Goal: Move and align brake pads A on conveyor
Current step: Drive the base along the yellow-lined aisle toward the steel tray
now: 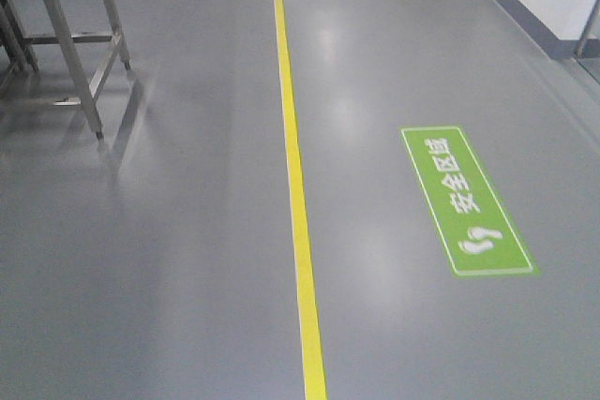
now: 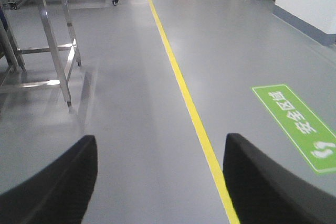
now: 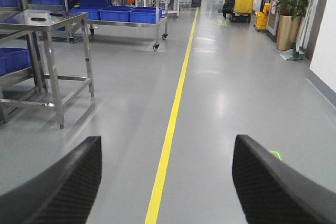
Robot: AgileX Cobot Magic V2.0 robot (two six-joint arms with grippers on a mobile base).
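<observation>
Plainly spread and empty, the left gripper (image 2: 161, 148) and right gripper (image 3: 168, 148) hang over grey floor (image 1: 141, 278) split by a yellow line (image 1: 298, 231) (a steel table (image 3: 50, 20) stands at left), with the brake pads and conveyor outside every view.

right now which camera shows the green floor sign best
The exterior front-facing view: the whole green floor sign lies inside the frame, characters and footprints readable. The left wrist view cuts it off at the right edge. The right wrist view shows only a small green sliver.
</observation>
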